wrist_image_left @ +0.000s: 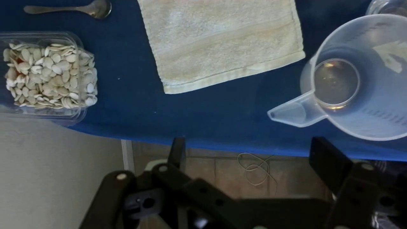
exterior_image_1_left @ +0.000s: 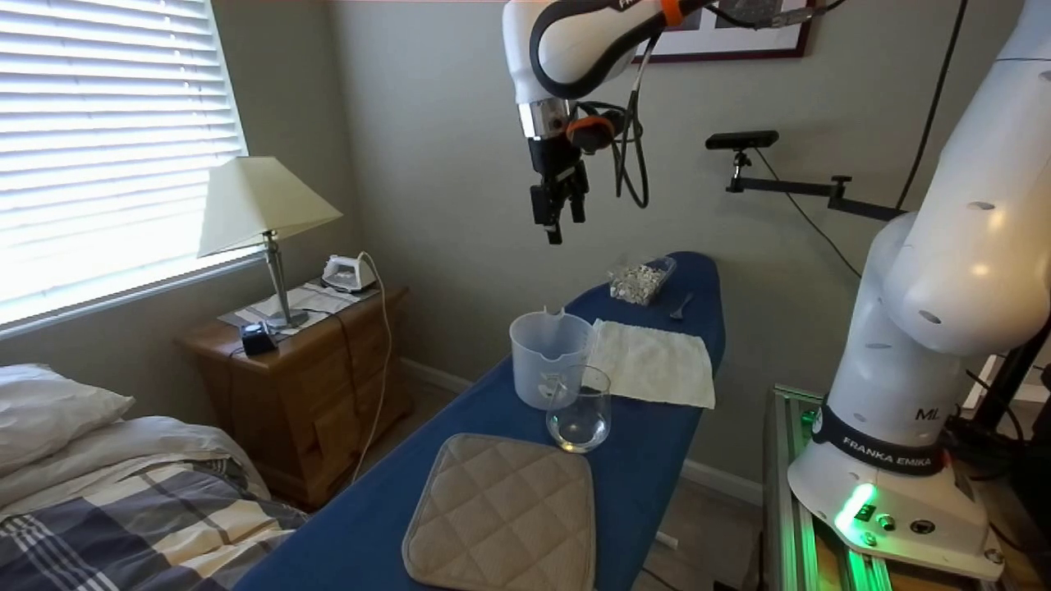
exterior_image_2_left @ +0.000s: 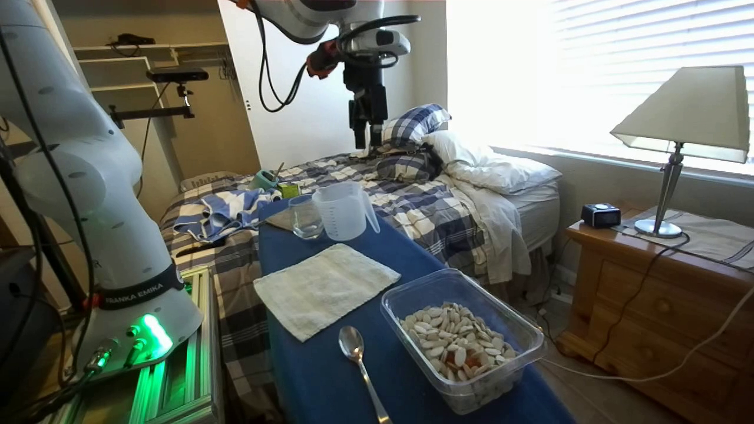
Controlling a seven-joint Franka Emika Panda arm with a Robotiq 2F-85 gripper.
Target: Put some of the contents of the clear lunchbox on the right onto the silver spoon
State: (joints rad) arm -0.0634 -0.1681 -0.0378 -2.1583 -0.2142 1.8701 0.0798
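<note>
Wrist view shows me my gripper (wrist_image_left: 249, 151) with its fingers spread wide and nothing gripped between them; both exterior views put it well above the blue ironing board (exterior_image_2_left: 306, 377). The clear lunchbox (exterior_image_2_left: 500, 312) sits near that board's narrow end, uncovered, just beside the silver spoon (exterior_image_2_left: 351, 343) and not touching it. I expect its contents to be light, stiff and slick: they look like pumpkin seeds (exterior_image_2_left: 453, 335) in the shell, so I would pinch only a few from the middle of the heap, away from the thin walls, since the box could flex or slide if bumped. The spoon's shallow bowl will likely rock at a nudge, so I would let go low over it. As for containers, the lunchbox holds its loose heap below the rim, with an orange-red bit (exterior_image_2_left: 451, 357) showing. Beyond the cream washcloth (exterior_image_2_left: 327, 291) stand a translucent measuring jug (exterior_image_2_left: 339, 215) and a stemless glass (exterior_image_2_left: 306, 219); whether that glass holds anything I cannot tell.
</note>
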